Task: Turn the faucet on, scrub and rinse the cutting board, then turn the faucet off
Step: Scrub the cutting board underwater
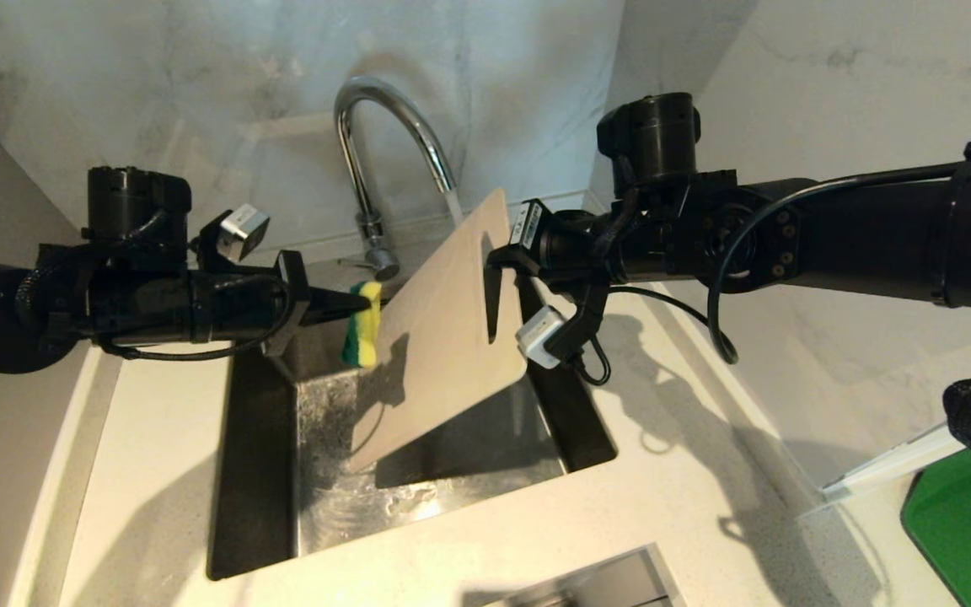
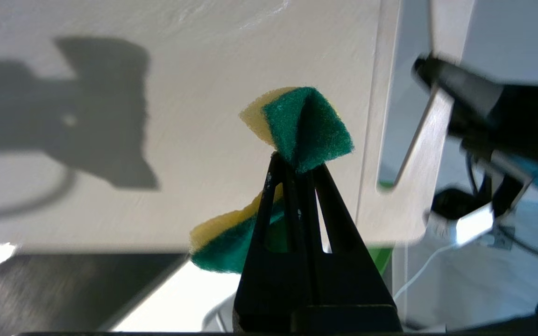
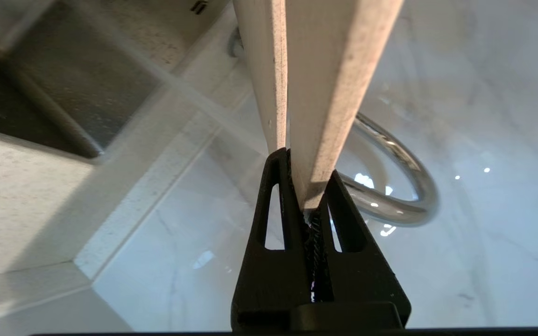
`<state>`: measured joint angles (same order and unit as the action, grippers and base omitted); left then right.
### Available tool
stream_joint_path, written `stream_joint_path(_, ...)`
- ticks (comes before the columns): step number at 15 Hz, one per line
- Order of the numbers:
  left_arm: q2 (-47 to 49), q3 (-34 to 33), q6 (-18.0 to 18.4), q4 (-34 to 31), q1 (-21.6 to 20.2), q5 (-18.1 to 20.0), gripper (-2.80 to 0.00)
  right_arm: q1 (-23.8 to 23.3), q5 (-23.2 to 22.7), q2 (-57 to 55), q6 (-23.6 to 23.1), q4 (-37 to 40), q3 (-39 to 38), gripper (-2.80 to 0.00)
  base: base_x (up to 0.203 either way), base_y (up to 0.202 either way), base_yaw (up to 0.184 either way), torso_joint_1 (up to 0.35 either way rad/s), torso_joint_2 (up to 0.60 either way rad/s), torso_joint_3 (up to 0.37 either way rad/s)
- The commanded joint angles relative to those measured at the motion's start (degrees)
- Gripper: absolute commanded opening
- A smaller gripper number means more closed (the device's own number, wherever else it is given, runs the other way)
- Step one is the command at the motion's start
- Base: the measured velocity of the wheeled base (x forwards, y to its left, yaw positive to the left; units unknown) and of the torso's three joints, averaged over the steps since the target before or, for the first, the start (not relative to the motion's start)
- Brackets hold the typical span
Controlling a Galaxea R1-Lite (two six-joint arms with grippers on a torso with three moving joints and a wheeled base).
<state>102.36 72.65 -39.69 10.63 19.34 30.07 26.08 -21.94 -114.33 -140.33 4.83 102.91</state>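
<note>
Cutting board between right gripper fingers

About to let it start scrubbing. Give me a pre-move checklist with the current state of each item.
1. Water running: a stream leaves the faucet spout onto the board's top edge. Ok.
2. Board grip: the right gripper is shut on the cutting board at its handle-slot end. Ok.
3. Board over the sink: it hangs tilted above the basin, lower corner down inside. Ok.
4. Sponge grip: the left gripper is shut on the sponge, which is pinched and folded. Ok.
5. Sponge contact with the board: it sits at the board's left edge in the head view; touching or not, cannot tell.
</note>
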Motion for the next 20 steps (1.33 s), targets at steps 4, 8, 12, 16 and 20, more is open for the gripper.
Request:
stream_joint_path(4, 6.7, 8.1, -0.3, 0.4, 5.8, -2.3, -2.8, 0.3, 0.0, 2.5, -0.8, 0.1, -2.1, -2.8, 0.0, 0.0, 0.0, 0.0, 0.0, 0.0)
stream_joint_path(8, 10.5, 8.3, -0.4, 0.4, 6.3, -2.4, -2.8, 0.3, 0.0, 3.6, -0.5, -0.1, -4.2, -2.8, 0.0, 0.0, 0.0, 0.0, 0.0, 0.0)
stream_joint_path(12, 13.0, 8.2, -0.3, 0.5, 4.9, -2.4, -2.8, 0.2, 0.0, 4.0, -0.1, -0.1, -4.5, -2.8, 0.0, 0.0, 0.0, 0.0, 0.0, 0.0)
stream_joint_path(16, 14.0, 6.2, -0.3, 0.5, 3.2, -2.5, -2.8, 0.1, 0.0, 4.7, 0.3, -0.1, -4.5, -2.8, 0.0, 0.0, 0.0, 0.0, 0.0, 0.0)
stream_joint_path(20, 17.2, 3.6, -0.5, 2.6, 0.0, -2.4, -2.8, 0.1, 0.0, 5.2, 1.9, -0.1, -4.4, -2.8, 0.0, 0.0, 0.0, 0.0, 0.0, 0.0)
